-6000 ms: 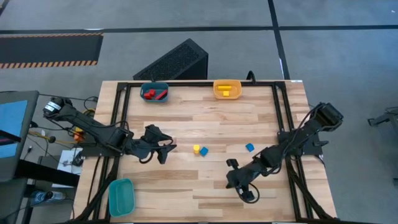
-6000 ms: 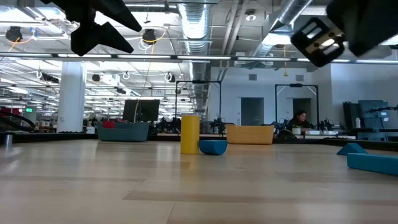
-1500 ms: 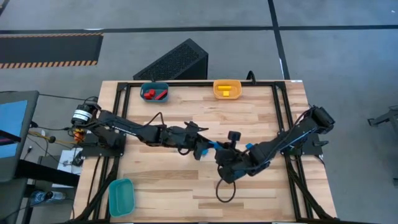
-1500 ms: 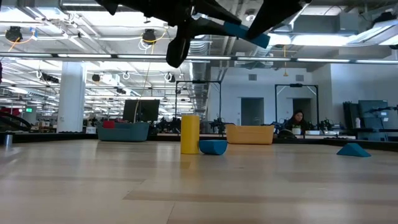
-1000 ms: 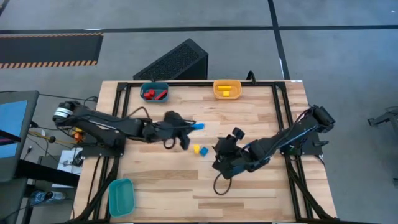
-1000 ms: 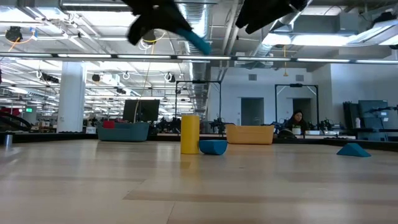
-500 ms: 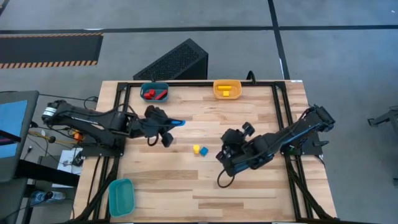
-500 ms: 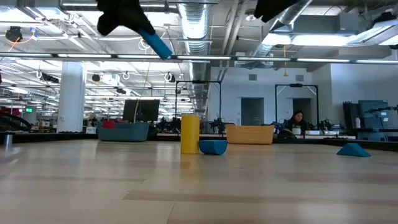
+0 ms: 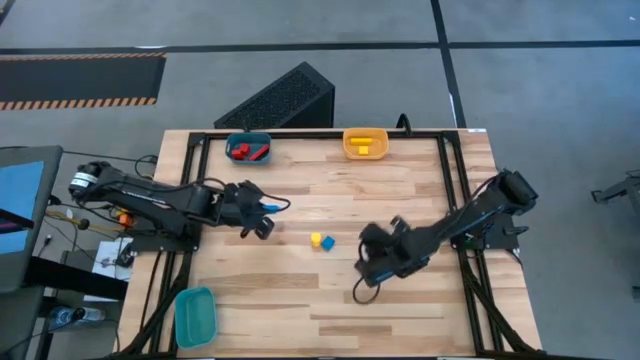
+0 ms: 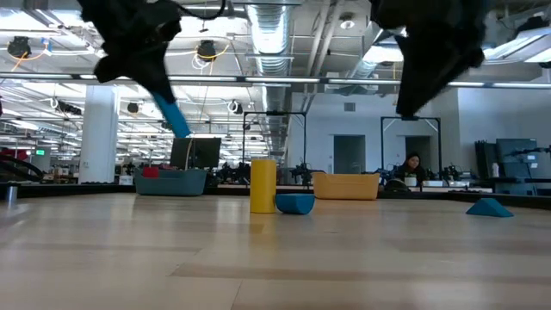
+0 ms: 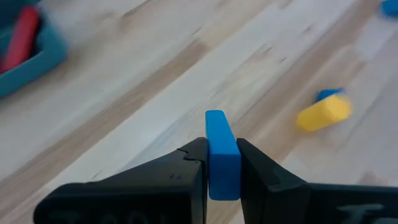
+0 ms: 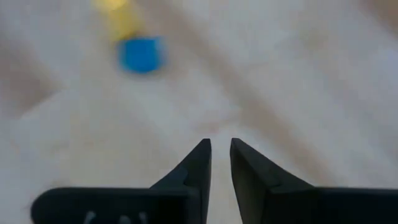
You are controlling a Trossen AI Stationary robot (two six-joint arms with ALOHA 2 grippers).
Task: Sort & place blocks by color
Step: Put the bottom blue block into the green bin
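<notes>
**Left gripper carries blue bar above the table**

Left gripper, raised over the left half of the wooden table, clamps a blue bar block upright between its two dark fingers; the low view shows the bar hanging tilted, clear of the boards. At the near left corner sits an empty-looking teal bin. Along the far edge, a dark-blue bin holds red blocks, and to its right an orange-yellow bin holds a yellow block.

Near mid-table, a yellow block and a blue block lie touching or just beside each other; in the low view the yellow one stands upright with the blue one against its base. A further blue piece shows at the low view's right edge.

Right gripper hovers above the table to the right of that pair, its fingers nearly closed with only a narrow gap, and nothing between them. A person sits in the room beyond the table.
</notes>
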